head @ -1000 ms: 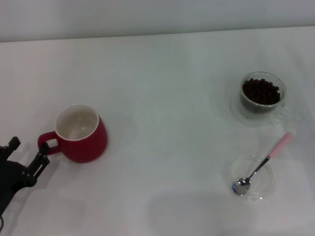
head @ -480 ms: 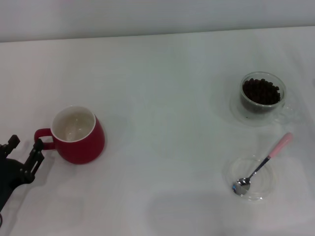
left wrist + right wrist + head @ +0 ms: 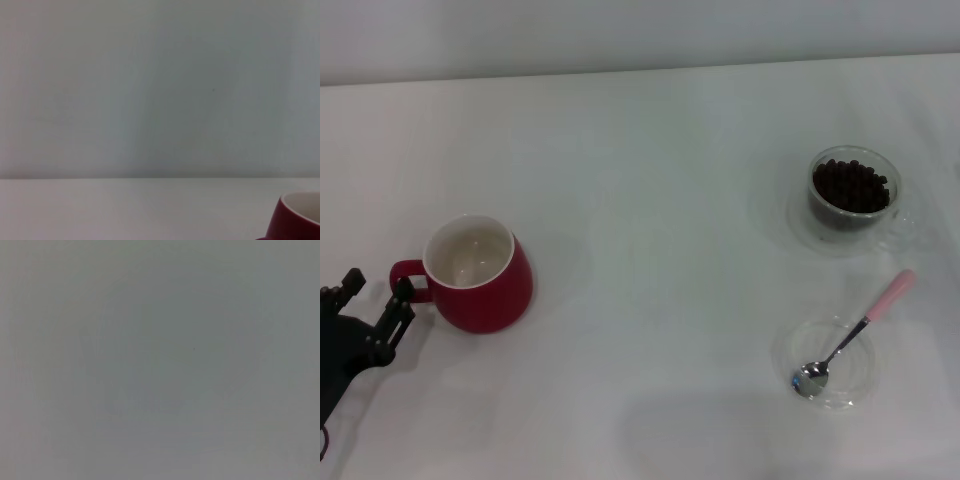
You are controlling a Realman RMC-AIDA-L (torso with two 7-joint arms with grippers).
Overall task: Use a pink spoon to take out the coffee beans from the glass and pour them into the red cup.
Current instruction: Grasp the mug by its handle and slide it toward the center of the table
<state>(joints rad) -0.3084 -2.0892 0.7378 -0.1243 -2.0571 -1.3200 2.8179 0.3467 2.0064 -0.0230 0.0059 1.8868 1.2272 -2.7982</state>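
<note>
Hovering open beside the red cup point(image 3: 480, 274), left gripper point(image 3: 377, 292).

The black left gripper point(image 3: 378, 296) sat low at the near left edge, its two fingers parted.

The glass point(image 3: 852, 197) holds the coffee beans point(image 3: 851, 185). Nearer than the glass, the pink spoon point(image 3: 853, 335) rests in a shallow dish point(image 3: 825, 364). Far left of the glass stands the red cup point(image 3: 476, 274), the left gripper point(image 3: 375, 295) just beyond its handle.
</note>
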